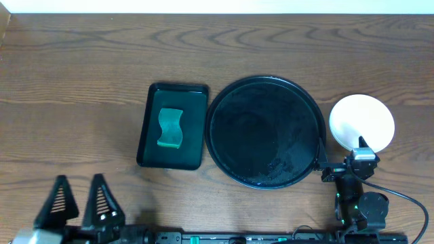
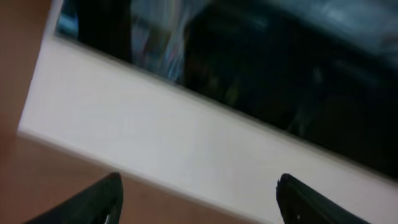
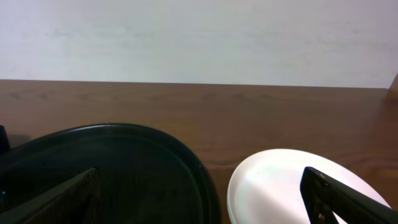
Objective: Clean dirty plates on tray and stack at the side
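Overhead: the large round glossy black tray (image 1: 264, 132) sits mid-table. At its 3 o'clock, just off the rim, lies a round white plate (image 1: 361, 120). At its 9 o'clock a small rectangular dark tray (image 1: 150, 135) carries a green sponge (image 1: 170, 128). The left gripper (image 1: 81, 200), at 7 o'clock, is spread wide. The right gripper (image 1: 344, 161), at the plate's 6 o'clock, is spread too.

Left wrist: blurred; fingers (image 2: 93, 202) apart, nothing between.

Right wrist: fingers (image 3: 56, 199) apart, black tray at 9 o'clock, plate at 3.

Sponge dish (image 1: 193, 129) lies left of the tray (image 1: 261, 132); plates (image 1: 361, 122), perhaps stacked, right.
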Motion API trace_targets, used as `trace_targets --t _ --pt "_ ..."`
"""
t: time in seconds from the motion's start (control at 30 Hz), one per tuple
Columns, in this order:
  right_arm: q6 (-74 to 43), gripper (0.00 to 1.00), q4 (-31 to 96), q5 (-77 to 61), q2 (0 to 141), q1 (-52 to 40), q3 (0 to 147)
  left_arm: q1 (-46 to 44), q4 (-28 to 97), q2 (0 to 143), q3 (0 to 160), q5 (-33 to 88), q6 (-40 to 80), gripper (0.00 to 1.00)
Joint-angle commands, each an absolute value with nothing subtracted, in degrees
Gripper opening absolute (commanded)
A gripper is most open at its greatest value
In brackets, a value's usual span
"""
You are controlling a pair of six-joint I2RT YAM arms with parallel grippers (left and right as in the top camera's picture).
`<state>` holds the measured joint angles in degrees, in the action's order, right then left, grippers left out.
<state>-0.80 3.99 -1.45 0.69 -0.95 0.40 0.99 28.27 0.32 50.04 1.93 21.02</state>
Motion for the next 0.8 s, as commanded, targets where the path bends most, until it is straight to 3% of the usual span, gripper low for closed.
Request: trace_targets --t 0.0,0.33,0.77 --pt "-0.36 0.99 4.25 -0.91 0.38 -0.51 0.32 0.75 21.58 0.16 50.02 0.82 21.28 0.79" --pt "-0.36 0.99 4.25 -0.91 0.38 -0.51 0.32 0.75 6.87 0.16 48.16 0.82 21.28 0.79" --pt "-0.36 0.99 4.25 -0.91 0.38 -0.51 0.32 0.78 -20.71 0.16 29.08 0.82 21.28 0.79"
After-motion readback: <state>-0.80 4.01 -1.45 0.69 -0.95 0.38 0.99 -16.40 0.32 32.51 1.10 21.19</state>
